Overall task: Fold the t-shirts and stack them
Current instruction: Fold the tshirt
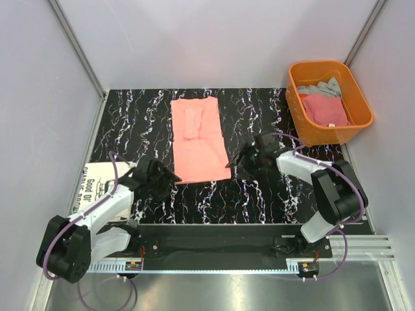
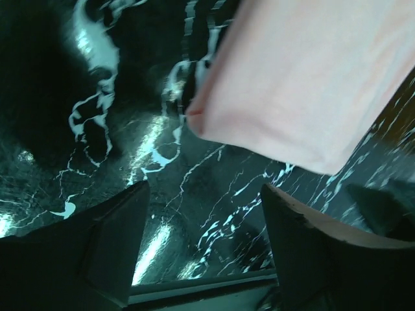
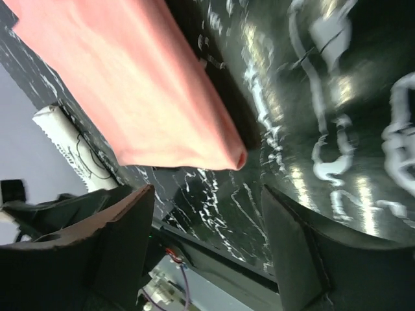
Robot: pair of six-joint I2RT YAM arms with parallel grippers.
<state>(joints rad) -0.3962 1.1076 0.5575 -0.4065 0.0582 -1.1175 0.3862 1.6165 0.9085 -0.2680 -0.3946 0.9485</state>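
Top external view: why does the salmon-pink tee [image 1: 198,139] lie as a long strip mid-table?
— Probably it awaits its crosswise fold. The left gripper [image 1: 170,176] and right gripper [image 1: 238,162] flank its near corners, jaws apart, holding nothing.
— Any writing?
— The white tee [image 1: 97,181] at the left edge reads "Good"; the rest is unclear. The pink and grey tees [image 1: 325,109] wait in the orange tub [image 1: 305,126].

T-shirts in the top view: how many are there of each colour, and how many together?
Salmon-pink t-shirt, flat on the table: 1
White t-shirt with black lettering, at the left edge: 1
Deeper pink t-shirt, in the orange tub: 1
Grey t-shirt, in the same tub: 1
Total: 4
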